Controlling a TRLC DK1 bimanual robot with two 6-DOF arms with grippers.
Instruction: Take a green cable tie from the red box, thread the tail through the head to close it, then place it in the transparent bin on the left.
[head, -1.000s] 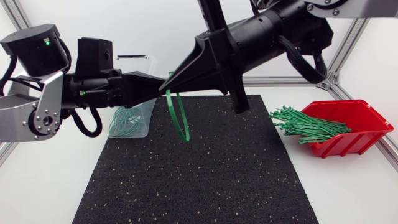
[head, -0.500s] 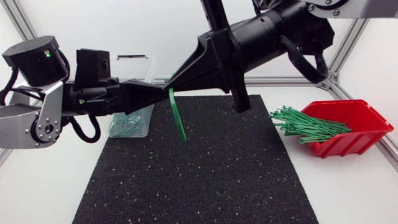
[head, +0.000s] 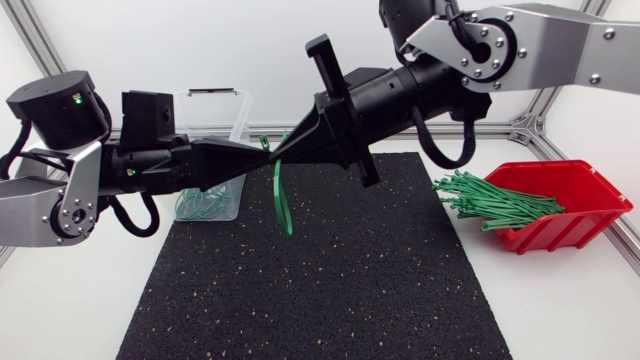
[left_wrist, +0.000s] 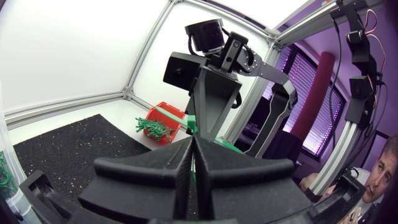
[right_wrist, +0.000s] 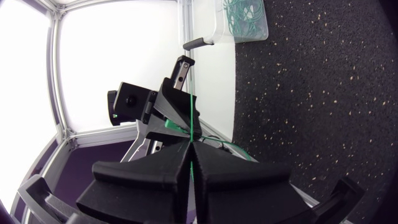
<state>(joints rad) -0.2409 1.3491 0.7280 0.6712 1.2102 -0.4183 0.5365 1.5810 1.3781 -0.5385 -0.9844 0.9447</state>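
Observation:
A green cable tie (head: 282, 200) hangs as a narrow loop above the black mat, between my two grippers. The left gripper (head: 258, 146) and the right gripper (head: 283, 150) meet tip to tip at the top of the loop, each shut on part of the tie. In the right wrist view the tie (right_wrist: 190, 115) runs as a thin green line from my shut right gripper (right_wrist: 188, 144) to the left gripper ahead. In the left wrist view my shut left gripper (left_wrist: 193, 142) faces the right gripper. The red box (head: 575, 215) at the right holds several green ties (head: 490, 200). The transparent bin (head: 232, 110) stands behind the left arm.
A black speckled mat (head: 320, 290) covers the middle of the table. Several closed green ties (head: 203, 200) lie in the transparent bin. Aluminium frame posts stand at the table's corners. The bundle of ties sticks out of the red box toward the mat.
The right arm has swung down and rolled, bringing its silver wrist link into view. The hanging loop has shifted slightly left and turned. Both grippers stay shut.

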